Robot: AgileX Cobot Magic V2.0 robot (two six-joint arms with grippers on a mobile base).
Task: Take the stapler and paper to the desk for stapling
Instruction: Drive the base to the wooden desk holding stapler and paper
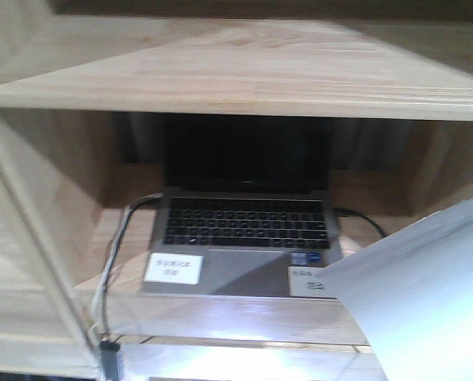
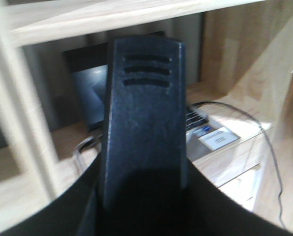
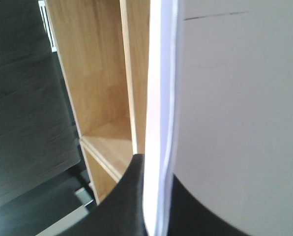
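My left gripper [image 2: 144, 196] is shut on a black stapler [image 2: 144, 113], which stands up between the black fingers and fills the middle of the left wrist view. My right gripper [image 3: 156, 196] is shut on white paper [image 3: 225, 108], several sheets held edge-on between the dark fingers. The same paper [image 1: 427, 294] shows as a large white sheet at the lower right of the front view. Neither arm shows in the front view.
A wooden shelf unit [image 1: 236, 87] faces me. An open laptop [image 1: 244, 230] with white stickers sits in its compartment, cables [image 1: 113, 254] hanging at its left. The laptop corner [image 2: 213, 135] and a cable also show in the left wrist view. Shelf side panels [image 3: 97, 83] stand left of the paper.
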